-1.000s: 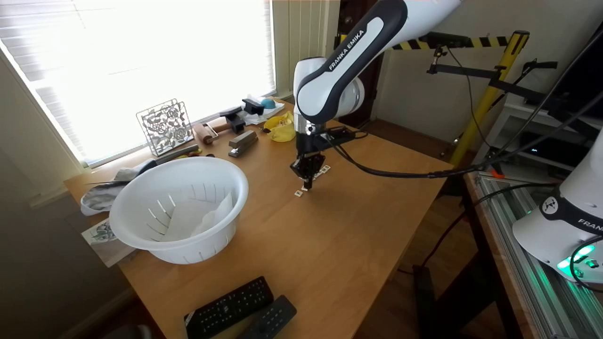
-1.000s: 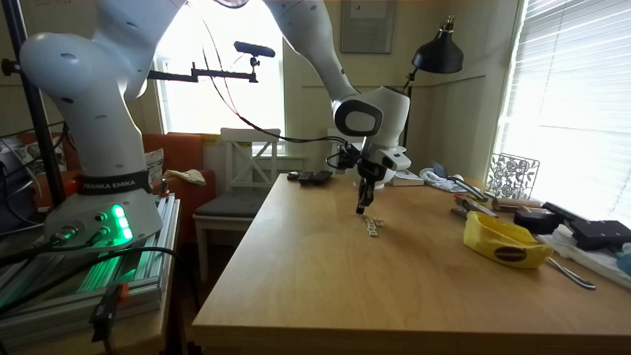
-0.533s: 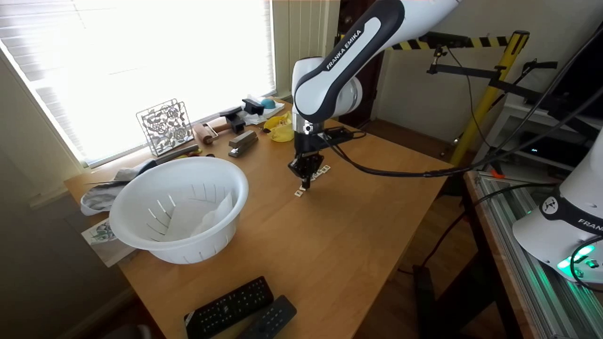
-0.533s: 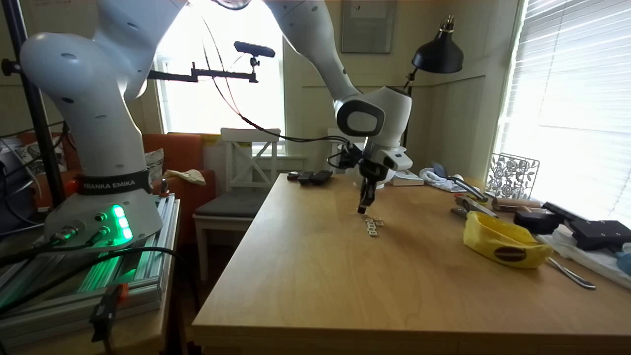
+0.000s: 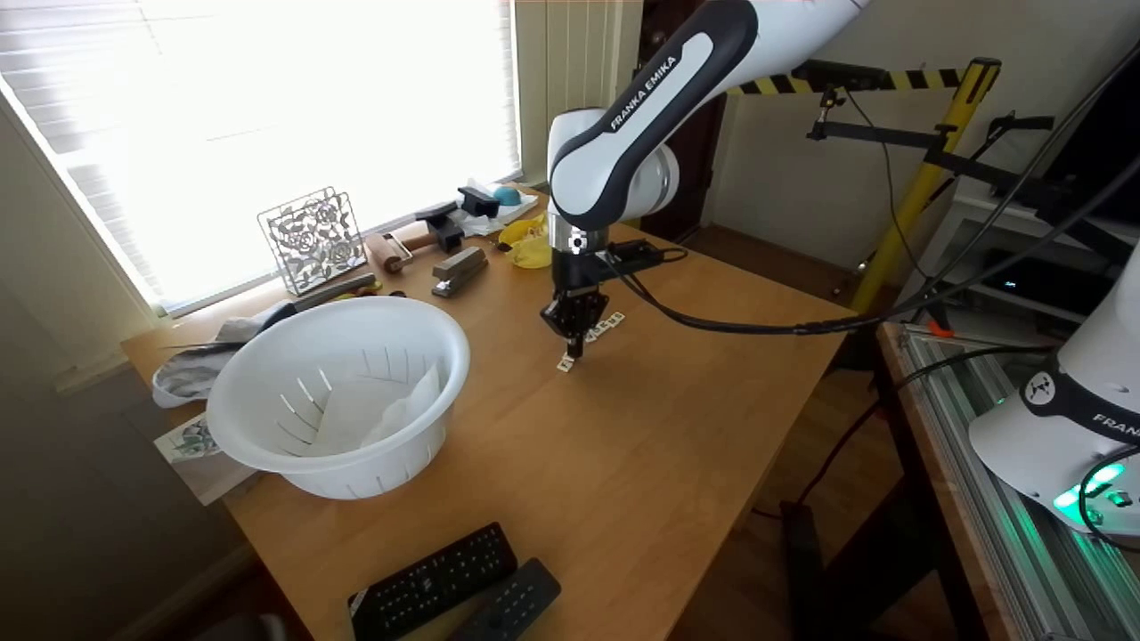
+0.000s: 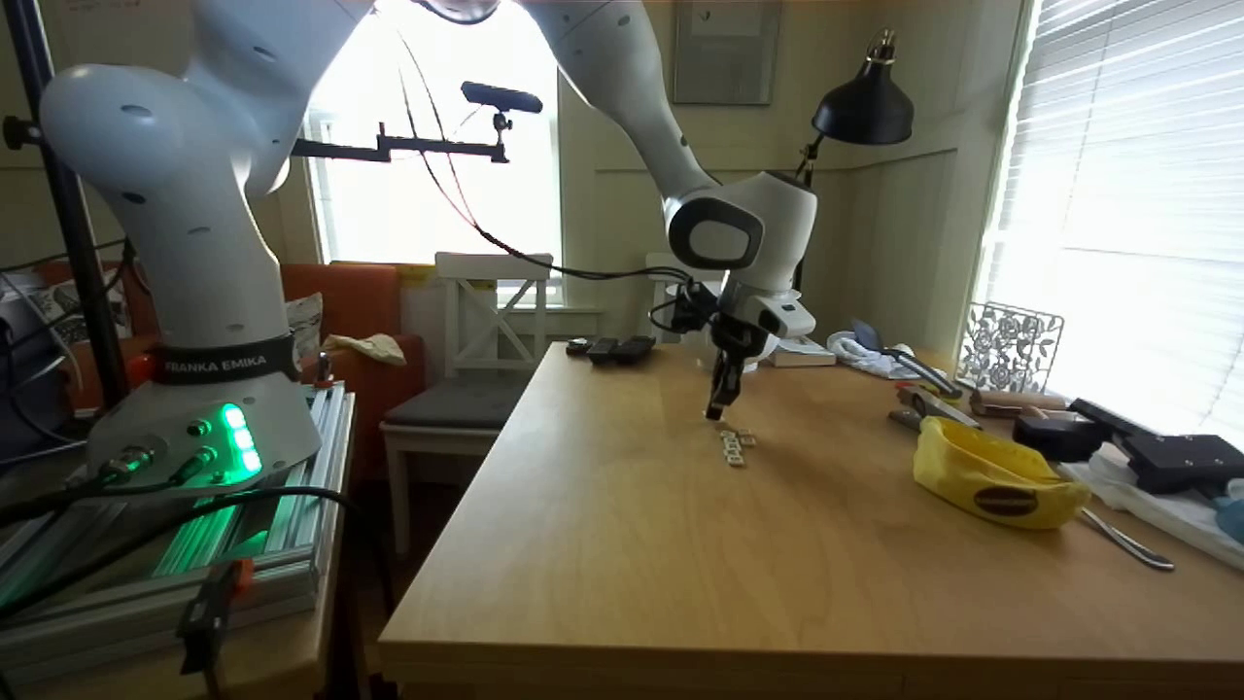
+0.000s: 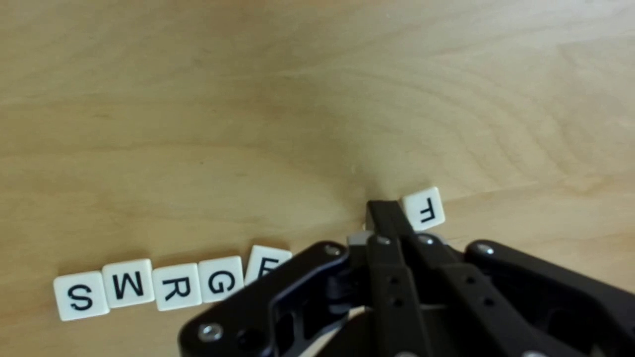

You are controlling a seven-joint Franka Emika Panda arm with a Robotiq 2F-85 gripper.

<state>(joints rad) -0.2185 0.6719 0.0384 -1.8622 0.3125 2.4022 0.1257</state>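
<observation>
My gripper (image 7: 386, 204) points down at the wooden table, its fingers pressed together, in the wrist view. Touching or almost touching the fingertips on their right is a white letter tile marked F (image 7: 423, 209). Left of the gripper lies a row of tiles: S (image 7: 81, 295), M (image 7: 128, 282), R (image 7: 177, 286), G (image 7: 221, 278) and a tilted E (image 7: 267, 261), partly covered by a gripper link. In an exterior view the gripper (image 5: 575, 352) stands between that row (image 5: 606, 327) and the end tile (image 5: 565, 364); a pale tile edge shows at its tip, mostly hidden.
A white slotted basket (image 5: 356, 307) and dark remotes (image 5: 436, 583) stand on the table (image 5: 623, 499). Towards the window are a stapler (image 5: 460, 270), a yellow pouch (image 6: 991, 476), a metal rose-pattern holder (image 5: 313, 240) and a rolling pin (image 5: 387, 253). A cable (image 5: 757, 330) trails from the wrist.
In an exterior view the shut gripper has slid slightly left, towards the end tile. The tile at its tip has moved along, closing the gap; more of the row shows behind.
</observation>
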